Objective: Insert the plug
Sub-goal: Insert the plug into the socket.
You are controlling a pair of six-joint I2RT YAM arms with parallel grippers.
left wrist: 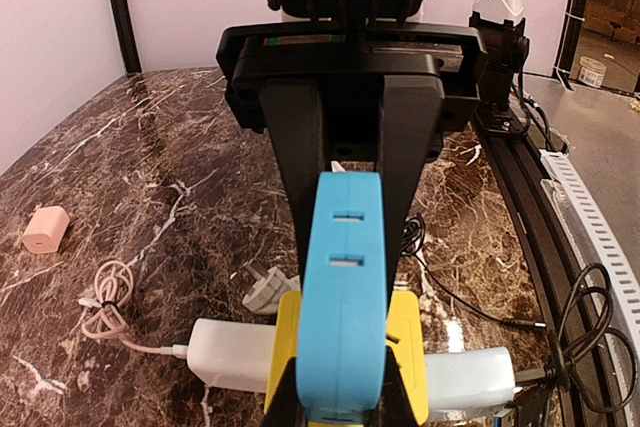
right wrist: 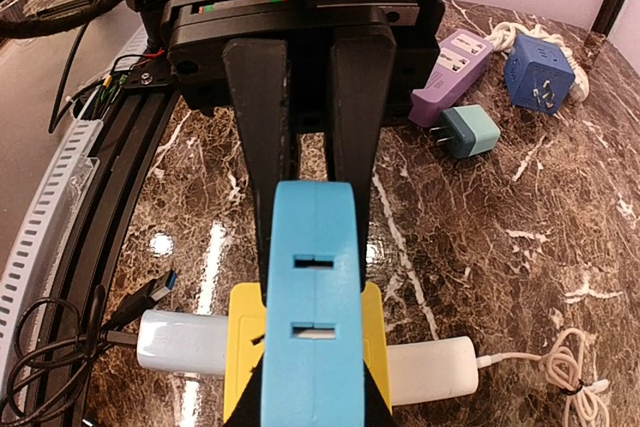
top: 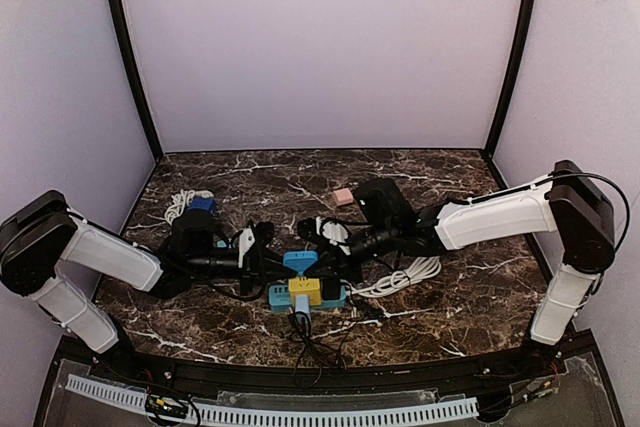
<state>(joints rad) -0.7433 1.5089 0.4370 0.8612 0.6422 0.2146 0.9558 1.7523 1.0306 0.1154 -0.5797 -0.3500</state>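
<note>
The left fingers (left wrist: 296,187) and the right fingers (right wrist: 256,147) were both clamped shut on the blue plug (left wrist: 340,287), one pair from each side. The plug sat against a yellow block (left wrist: 408,342) on the power strip (top: 335,297), near the desk's (top: 450,297) front edge.

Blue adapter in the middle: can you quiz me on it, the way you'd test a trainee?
1. True or false: the left gripper and the right gripper are both shut on the blue adapter.
2. Which colour is the block that shows just beneath it in the wrist views? A) pink B) yellow C) green
3. How many slots show on the blue adapter's face in the wrist views?
Key: 1 true; 2 B; 3 two.
</note>
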